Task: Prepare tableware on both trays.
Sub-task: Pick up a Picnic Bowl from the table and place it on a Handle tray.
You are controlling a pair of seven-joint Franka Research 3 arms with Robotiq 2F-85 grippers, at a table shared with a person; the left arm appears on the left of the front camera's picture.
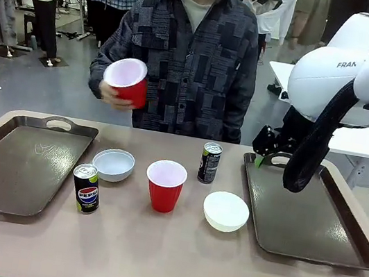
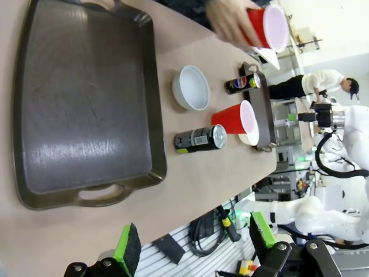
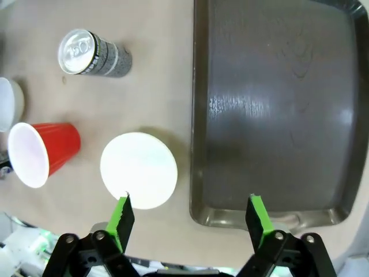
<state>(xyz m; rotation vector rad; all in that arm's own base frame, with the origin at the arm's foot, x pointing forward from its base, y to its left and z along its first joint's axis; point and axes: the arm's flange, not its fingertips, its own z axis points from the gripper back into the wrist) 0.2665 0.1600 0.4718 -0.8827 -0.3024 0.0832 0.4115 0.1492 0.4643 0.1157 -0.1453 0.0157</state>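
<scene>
White right arm (image 1: 334,78), black cable (image 1: 312,152), green-padded black right claw (image 3: 189,203)

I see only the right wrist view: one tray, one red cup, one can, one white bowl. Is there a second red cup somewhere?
Observer: Yes. The person's hand holds the second red cup tilted, above the table's far edge.
Operator: Where is the other tray?
Observer: The left tray lies on the robot's left; another white bowl and a Pepsi can stand beside it on the table, not on it.
Operator: Is the left gripper free?
Observer: The left gripper is open, with nothing between its fingers.
</scene>
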